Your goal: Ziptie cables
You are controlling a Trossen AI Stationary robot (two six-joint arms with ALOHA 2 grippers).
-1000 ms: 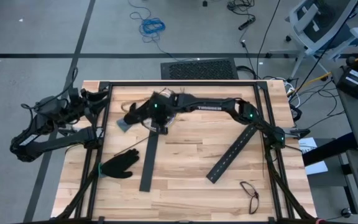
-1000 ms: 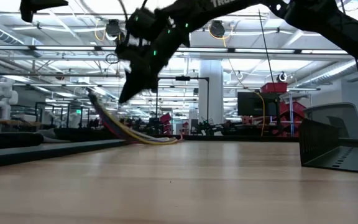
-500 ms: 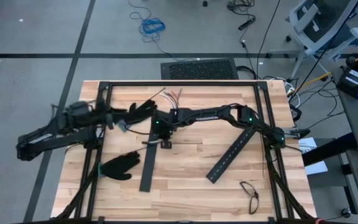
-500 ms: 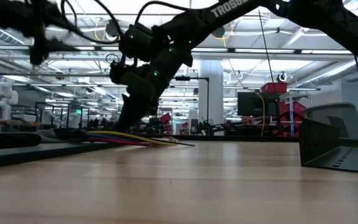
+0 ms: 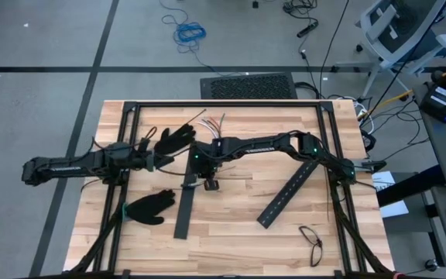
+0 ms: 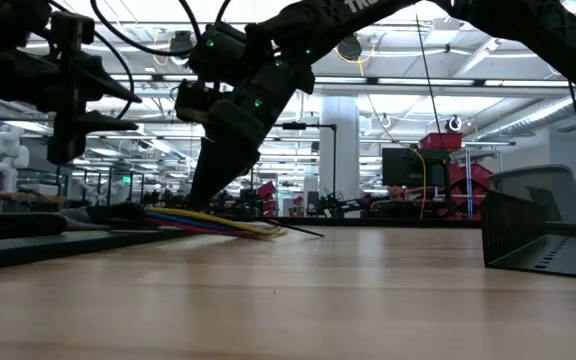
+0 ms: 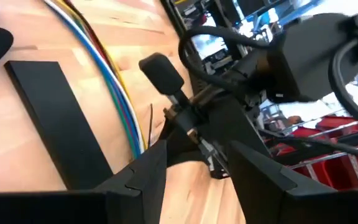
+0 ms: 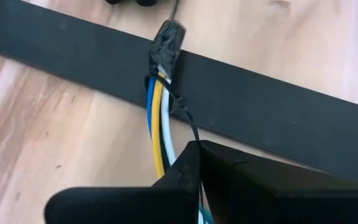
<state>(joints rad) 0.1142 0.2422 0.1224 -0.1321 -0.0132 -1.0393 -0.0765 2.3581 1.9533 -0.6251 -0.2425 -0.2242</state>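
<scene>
Right gripper (image 8: 191, 150) is pressed together, pinching a thin dark strand. Its own wrist view shows blue, yellow and white wires running beneath the fingertips, but the contact point itself is hidden under the fingers. The thin dark strand curls off the bundle just ahead of the tips, probably a ziptie (image 8: 187, 121), though it is too thin to be sure. Further ahead the wires cross a black bar (image 8: 260, 106) and end in a dark wrapped tip at its far edge. The high view hides this grip under the arm and shows only the loose wire ends fanned out beyond the gripper. The low view adds that the bundle lies flat on the table (image 5: 238, 225), with this gripper coming down onto it. Left gripper (image 7: 199, 152) sits close beside the right one with its fingers spread. Its wrist view looks between them at the other arm's wrist, so I cannot tell whether anything thin lies between them. In the high view a black glove (image 5: 175, 139) lies between the two grippers, partly covered. Well apart from both grippers are a second glove (image 5: 149, 207), a second bar (image 5: 289, 194) and eyeglasses (image 5: 310, 242).
</scene>
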